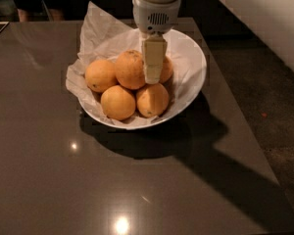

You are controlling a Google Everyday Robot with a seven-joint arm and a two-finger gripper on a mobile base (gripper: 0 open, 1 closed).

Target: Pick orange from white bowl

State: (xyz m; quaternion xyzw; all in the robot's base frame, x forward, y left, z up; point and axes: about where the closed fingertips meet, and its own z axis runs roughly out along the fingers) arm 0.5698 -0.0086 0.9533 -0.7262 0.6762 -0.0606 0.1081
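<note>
The white bowl [195, 68] stands on a dark glossy table, lined with crumpled white paper [99, 27]. The orange [129, 70], the largest and deepest in colour with a speckled patch on top, lies in the middle of the bowl. Several smaller, paler fruits lie around it: one at the left [100, 75], two at the front [117, 102] [152, 100], and one at the right [166, 68], partly hidden. My gripper [152, 79] hangs straight down from its white wrist [157, 6], its tip right beside the orange's right side, in front of the right fruit.
The dark table [49, 180] reflects ceiling lights. Its right edge [245, 131] runs diagonally, with dark floor beyond it. A pale wall stands at the top right [269, 13]. The bowl and arm cast a broad shadow to the front right.
</note>
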